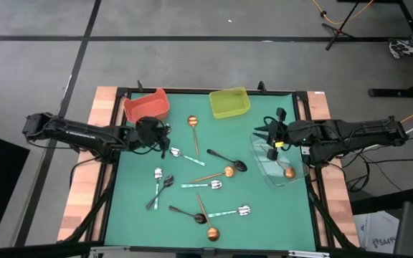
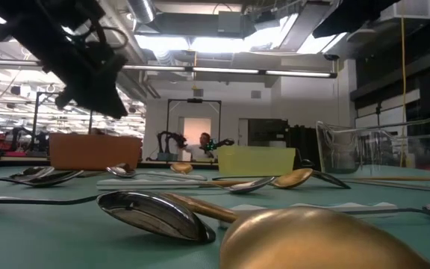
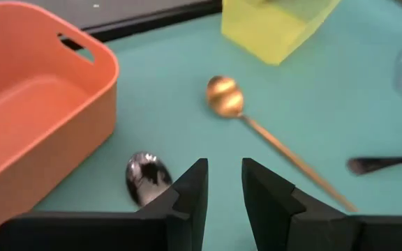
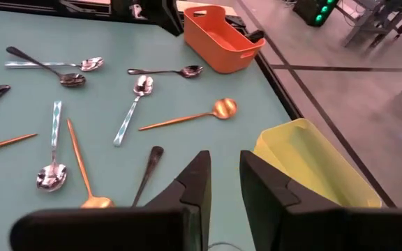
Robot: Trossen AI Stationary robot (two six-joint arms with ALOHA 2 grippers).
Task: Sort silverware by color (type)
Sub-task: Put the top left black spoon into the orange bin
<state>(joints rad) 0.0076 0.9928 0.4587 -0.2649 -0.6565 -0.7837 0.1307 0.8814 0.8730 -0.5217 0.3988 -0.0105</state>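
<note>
Several slim spoons lie scattered flat on the green mat: copper ones (image 1: 192, 123) (image 1: 224, 172) (image 1: 210, 229), silver ones (image 1: 176, 152) (image 1: 210, 185) (image 1: 239, 211) and black ones (image 1: 228, 159) (image 1: 165, 185) (image 1: 185, 213). One more copper spoon (image 1: 289, 172) lies in the clear bin (image 1: 296, 179). My left gripper (image 1: 165, 140) hangs part open above the mat beside the red bin (image 1: 147, 106), with a silver spoon's bowl (image 3: 147, 178) just below its fingers (image 3: 194, 192). My right gripper (image 1: 267, 132) is part open and empty over the clear bin's far left corner.
The yellow-green bin (image 1: 229, 102) stands at the mat's far edge, between the red bin and the clear bin. The right wrist view shows it close to the right gripper (image 4: 225, 188). Black frame rails border the mat. Wooden table edges lie to the left and right.
</note>
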